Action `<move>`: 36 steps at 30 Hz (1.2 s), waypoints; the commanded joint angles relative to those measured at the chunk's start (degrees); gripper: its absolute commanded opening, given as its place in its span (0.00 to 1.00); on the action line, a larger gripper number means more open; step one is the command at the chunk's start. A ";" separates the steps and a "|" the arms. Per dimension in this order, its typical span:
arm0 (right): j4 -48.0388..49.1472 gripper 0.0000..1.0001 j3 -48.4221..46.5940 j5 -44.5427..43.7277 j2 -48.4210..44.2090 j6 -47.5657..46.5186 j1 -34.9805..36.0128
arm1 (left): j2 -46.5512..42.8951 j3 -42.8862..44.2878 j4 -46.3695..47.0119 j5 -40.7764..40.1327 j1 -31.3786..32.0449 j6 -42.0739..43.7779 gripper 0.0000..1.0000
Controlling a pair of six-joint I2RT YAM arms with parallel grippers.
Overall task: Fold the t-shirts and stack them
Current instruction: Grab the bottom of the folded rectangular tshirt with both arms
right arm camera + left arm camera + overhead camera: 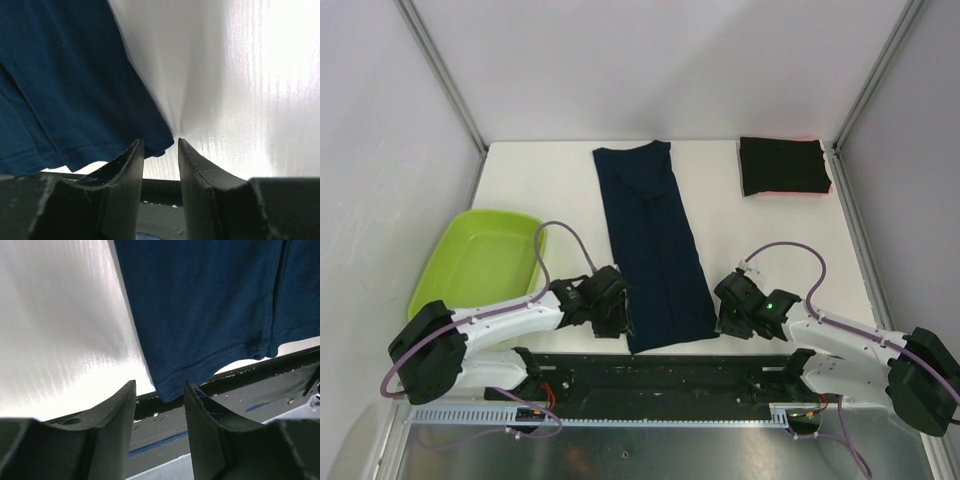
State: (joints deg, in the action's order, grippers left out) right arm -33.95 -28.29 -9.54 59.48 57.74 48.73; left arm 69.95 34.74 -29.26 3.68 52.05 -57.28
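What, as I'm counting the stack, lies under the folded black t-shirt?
A red-pink edge shows beneath the black t-shirt, along its bottom and right sides. The rest is covered; how many layers lie there cannot be told.

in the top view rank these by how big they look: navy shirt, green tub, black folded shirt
1. navy shirt
2. green tub
3. black folded shirt, clearly smallest, though it lies farthest from the camera

The long shirt [655, 245] lies lengthwise down the middle of the table [550, 180], running from 12 to 6 o'clock. The small folded shirt [783, 166] sits well apart at 1 o'clock, in the far corner. The tub [480, 260] rests at 9 o'clock and seems to overhang the table's edge. The left gripper [617, 308] and the right gripper [728, 310] flank the long shirt's near corners.
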 commanded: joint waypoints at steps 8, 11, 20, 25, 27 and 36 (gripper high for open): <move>2.54 0.38 1.01 0.21 2.86 -0.71 0.92 | 3.48 0.03 3.16 -0.27 3.67 -5.96 0.48; 2.85 0.38 1.24 0.24 2.91 -0.63 0.99 | 4.15 -0.25 3.34 -0.60 4.35 -6.87 0.47; 3.49 0.37 1.56 0.41 2.82 -0.62 1.04 | 4.84 -0.83 3.35 -0.83 6.32 -9.00 0.43; 3.75 0.33 1.57 0.50 2.88 -0.61 1.31 | 5.30 -0.85 3.38 -1.21 7.02 -10.08 0.40; 3.86 0.30 1.57 0.60 2.91 -0.61 1.40 | 5.11 -1.00 3.39 -1.42 7.12 -10.52 0.38; 4.68 0.06 1.49 1.30 2.99 -0.37 2.02 | 4.92 -0.45 3.34 -2.42 7.61 -11.27 0.25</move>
State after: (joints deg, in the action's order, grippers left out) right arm -29.67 -27.20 -8.38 62.28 56.99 50.15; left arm 75.13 34.13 -26.55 3.03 59.13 -67.16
